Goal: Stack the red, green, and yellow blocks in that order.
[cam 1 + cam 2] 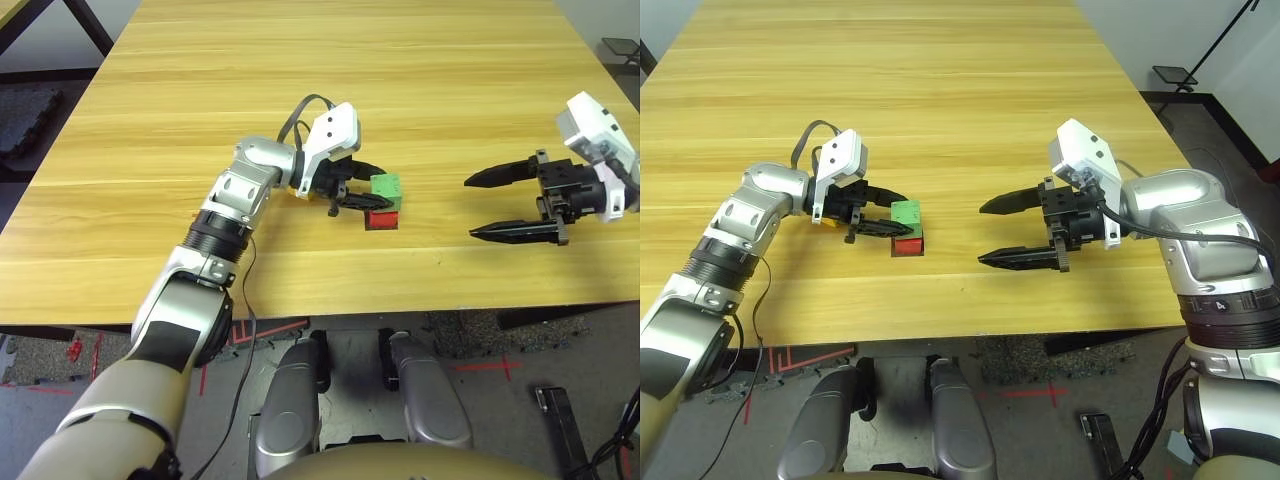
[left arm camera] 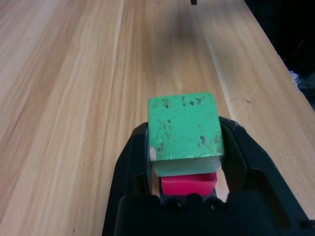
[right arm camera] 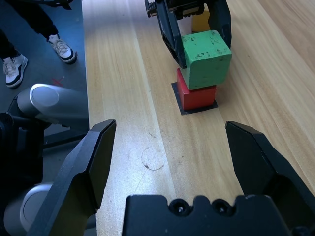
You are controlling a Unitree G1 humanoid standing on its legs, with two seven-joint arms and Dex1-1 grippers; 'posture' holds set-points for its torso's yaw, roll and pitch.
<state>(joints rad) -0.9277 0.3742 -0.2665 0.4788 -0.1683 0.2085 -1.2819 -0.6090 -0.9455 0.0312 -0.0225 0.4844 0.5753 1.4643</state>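
- L hand point(image 1: 906, 214): pinching green block point(image 3: 206, 59), one finger on each of two opp. sides; block sits betw. the fingertips.
- Green block: directly above red block point(image 3: 196, 98), a bit off square w/ it, so one edge overhangs; top face approx. level, w/ small dark scuffs & chips. Can't tell if its full wt. is on the red.
- Red block: upright on black square patch point(image 3: 201, 110), which lies flat on the surface point(image 1: 300, 50); patch edges stick out around the block's base.
- Yellow block point(image 3: 201, 22): on the surface, apart from the other two, behind L hand as seen from R wrist; partly hidden by that hand. In the eye views just a bit of yellow peeks out by the L wrist.
- R hand point(image 1: 980, 233): spread wide, nothing betw. its fingers; over the surface to the R of the stack, pointing toward it, well apart from the blocks.
- L forearm point(image 1: 215, 215): silver w/ black bands, reaches in over the near edge of the surface; thin black cable point(image 1: 247, 330) hangs alongside.
- Surface: light wood, long grain lines; faint ring mark point(image 3: 152, 160) betw. R hand & the patch, approx.
- Person's sneakers point(image 3: 61, 49): on the floor point(image 1: 350, 360) beside the surface, dark trousers above.
- Red tape point(image 1: 1035, 393) on floor, near side.
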